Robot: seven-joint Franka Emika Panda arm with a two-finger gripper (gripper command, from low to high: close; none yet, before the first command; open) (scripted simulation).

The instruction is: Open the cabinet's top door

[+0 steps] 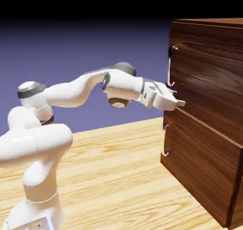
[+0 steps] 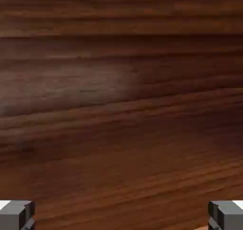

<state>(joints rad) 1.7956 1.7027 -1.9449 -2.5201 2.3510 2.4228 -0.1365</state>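
The cabinet (image 1: pixel 209 77) is seen at the exterior view's right, its dark brown wood marked by long grain. The top door (image 1: pixel 206 67) is set above a lower panel (image 1: pixel 204 162), and a light edge is shown running between the two. A curved silver handle (image 1: pixel 169 65) is fixed upright near the door's left edge in that view, and a second silver handle (image 1: pixel 164 141) is carried by the lower panel.

The white arm (image 1: pixel 71 93) is stretched from the exterior view's left toward the cabinet. The gripper (image 1: pixel 178 97) is held near the lower end of the door's handle, tilted slightly downward. Its two fingers are spread wide open, and nothing is gripped between them. Whether the door or handle is touched cannot be told.

In the hand view, the picture is almost filled by brown wood, with a grey fingertip (image 2: pixel 16 215) shown at each bottom corner. Pale, wood-grained table (image 1: pixel 109 177) is seen below the arm.
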